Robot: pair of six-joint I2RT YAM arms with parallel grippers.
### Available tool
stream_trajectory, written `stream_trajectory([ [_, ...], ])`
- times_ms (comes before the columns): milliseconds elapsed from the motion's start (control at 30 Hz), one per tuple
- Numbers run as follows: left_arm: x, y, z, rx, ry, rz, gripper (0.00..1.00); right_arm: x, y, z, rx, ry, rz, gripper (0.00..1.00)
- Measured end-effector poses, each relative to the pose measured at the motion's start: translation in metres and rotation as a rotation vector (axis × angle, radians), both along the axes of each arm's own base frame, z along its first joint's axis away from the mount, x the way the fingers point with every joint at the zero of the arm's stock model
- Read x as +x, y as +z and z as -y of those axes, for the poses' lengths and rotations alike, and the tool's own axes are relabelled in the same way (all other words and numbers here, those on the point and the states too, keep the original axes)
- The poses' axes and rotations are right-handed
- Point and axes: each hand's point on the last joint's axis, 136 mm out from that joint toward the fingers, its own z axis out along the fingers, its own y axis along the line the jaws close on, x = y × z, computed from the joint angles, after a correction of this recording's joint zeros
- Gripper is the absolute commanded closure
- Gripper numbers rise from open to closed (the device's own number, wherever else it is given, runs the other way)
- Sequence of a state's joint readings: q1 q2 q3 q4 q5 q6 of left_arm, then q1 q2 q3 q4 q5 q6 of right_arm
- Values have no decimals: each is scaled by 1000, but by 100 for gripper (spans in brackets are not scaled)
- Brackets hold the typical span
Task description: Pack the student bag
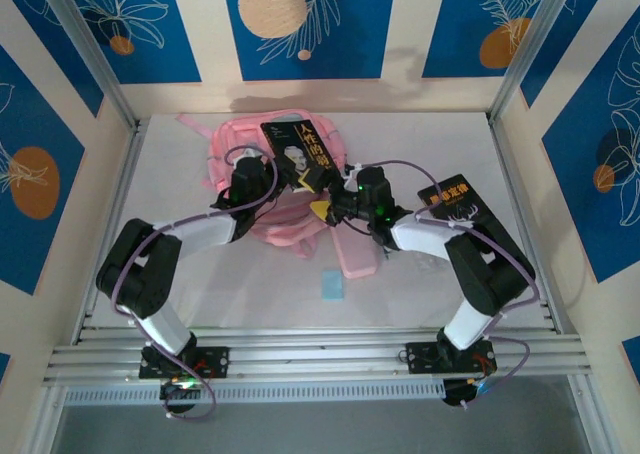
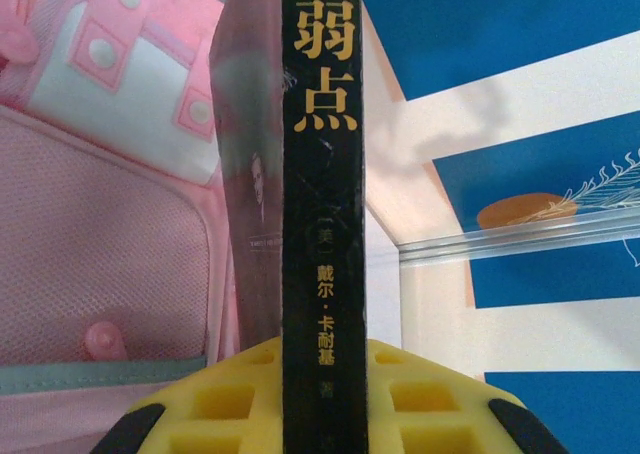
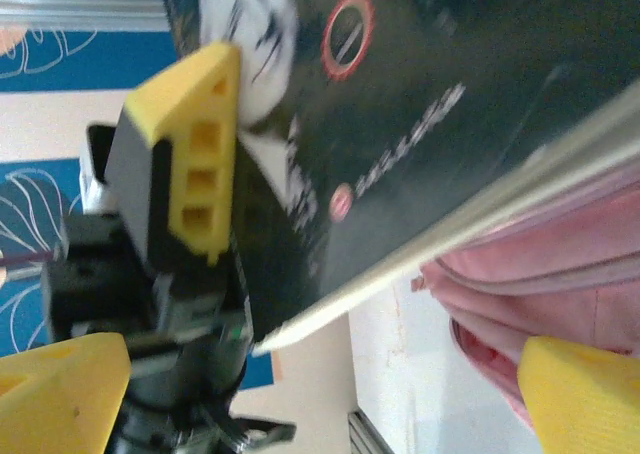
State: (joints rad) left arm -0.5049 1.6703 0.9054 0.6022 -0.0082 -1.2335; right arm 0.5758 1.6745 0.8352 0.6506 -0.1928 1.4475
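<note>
The student bag [image 1: 228, 142] lies on the bench [image 1: 200, 284], toward its far side. The left gripper [image 2: 325, 414] pinches a black book [image 1: 300, 149] above it; the right gripper [image 1: 330, 209] is spread beside. Nothing seems packed yet: a second book [image 1: 455, 199] and a pink pencil case [image 1: 357, 259] wait outside

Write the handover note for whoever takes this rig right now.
Left gripper: jaws shut on the black book, held over the student bag.
Right gripper: jaws open, close beside that book.
Done: book picked up; not in the bag yet.
Left: put it in, then likely the second black book and pink pencil case on the table.
</note>
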Motion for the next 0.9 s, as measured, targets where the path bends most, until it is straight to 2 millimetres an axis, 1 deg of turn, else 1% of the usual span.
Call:
stream_trajectory([
  [67, -3, -1, 1, -13, 0, -7, 99, 6, -6, 0, 8, -22, -5, 6],
  [133, -6, 0, 2, -24, -2, -9, 99, 11, -9, 1, 10, -45, -7, 15],
  [200, -8, 1, 2, -34, -2, -10, 100, 15, -6, 1, 18, -65, 5, 26],
  [233, -9, 2, 2, -40, -2, -10, 99, 16, -4, 2, 21, -70, 12, 35],
  [267, -10, 3, 3, -45, -2, -8, 100, 19, -2, 1, 26, -78, 21, 47],
  [333, -9, 7, 1, -65, 13, 5, 99, 23, 1, 2, 32, -93, 25, 62],
  [400, -8, 10, -2, -68, 29, 16, 98, 26, 1, 2, 39, -100, 27, 70],
  [433, -8, 9, -4, -69, 36, 13, 96, 27, 3, 3, 43, -104, 31, 74],
  [467, -8, 8, -5, -70, 46, 11, 89, 28, 5, 3, 47, -107, 36, 77],
  [500, -8, 8, -6, -70, 49, 11, 79, 29, 6, 4, 47, -108, 42, 80],
  [567, -9, 5, -6, -65, 48, 8, 65, 30, 9, 4, 54, -107, 53, 86],
  [600, -11, 3, -5, -59, 38, 6, 51, 31, 10, 6, 50, -109, 59, 87],
  [633, -14, 2, -3, -44, 19, 7, 38, 33, 8, 9, 45, -114, 59, 92],
  [700, -20, 1, 2, -25, -17, 3, 19, 37, 3, 16, 23, -129, 52, 93],
  [733, -24, 2, 3, -9, -36, 5, 15, 40, 0, 21, 7, -138, 47, 93],
  [767, -27, 4, 4, 10, -51, 9, 13, 41, -3, 25, -8, -145, 42, 93],
  [833, -35, 7, 4, 67, -85, 21, 13, 46, -3, 39, -36, -164, 43, 94],
  [900, -43, 6, 1, 167, -126, 35, 12, 49, 5, 56, -61, -177, 60, 93],
])
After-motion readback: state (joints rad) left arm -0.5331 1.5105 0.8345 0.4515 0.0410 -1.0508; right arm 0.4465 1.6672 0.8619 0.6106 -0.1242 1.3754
